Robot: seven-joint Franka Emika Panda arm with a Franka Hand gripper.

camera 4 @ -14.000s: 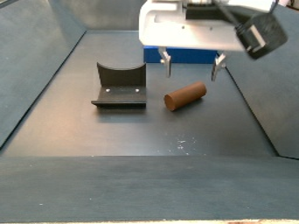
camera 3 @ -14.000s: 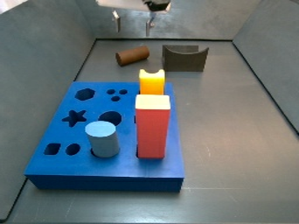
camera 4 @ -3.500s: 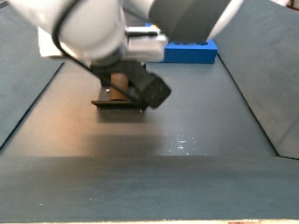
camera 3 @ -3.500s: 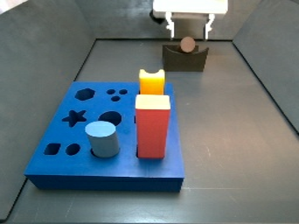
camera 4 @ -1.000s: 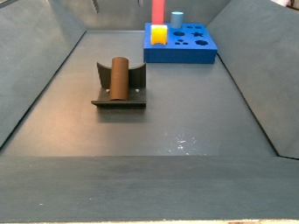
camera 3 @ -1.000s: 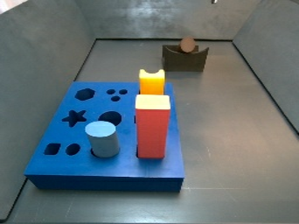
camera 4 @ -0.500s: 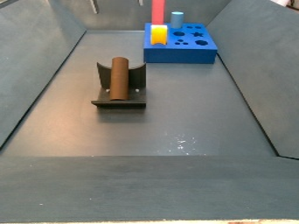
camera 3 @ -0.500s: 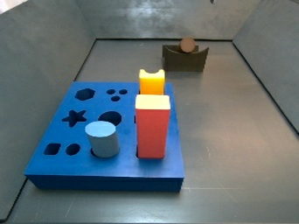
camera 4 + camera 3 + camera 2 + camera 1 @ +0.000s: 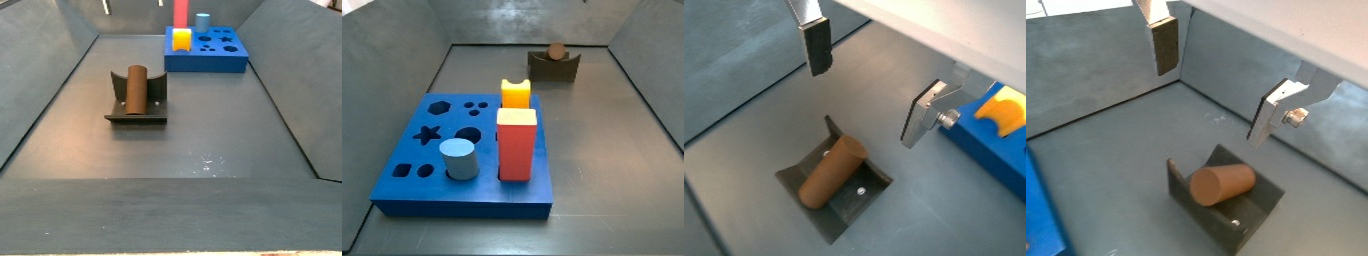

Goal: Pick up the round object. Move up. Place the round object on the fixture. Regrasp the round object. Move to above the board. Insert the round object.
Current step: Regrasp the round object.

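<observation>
**A:** What's actually in there?

**B:** Biggest thing is the board (image 9: 436, 150), a flat matte blue slab, foam-looking, with star, hexagon and round holes cut in the top. Standing in it are a tall red block (image 9: 517, 145), a yellow piece (image 9: 516, 94) with a notched top, and a light-blue cylinder (image 9: 458, 159). In a side view it all sits on a smooth dark grey floor (image 9: 201, 130) with sloped grey walls.

**A:** Any labels or writing?

**B:** Nothing I can read on any of it.

**A:** And the peg?

**B:** It's a short smooth reddish-brown cylinder with flat ends. The peg (image 9: 132, 88) lies on its side in the curved notch of the fixture (image 9: 139, 113), a small dark open cradle with raised ends, well apart from the board. In both wrist views it's right there in the cradle, peg (image 9: 1223, 184) on fixture (image 9: 1248, 215).

**A:** Gripper?

**B:** The gripper (image 9: 1217, 81) hangs above the peg with its flat silver fingers (image 9: 816, 43) spread wide, nothing between them. In the side views only a sliver shows at the top edge, if that.
</observation>
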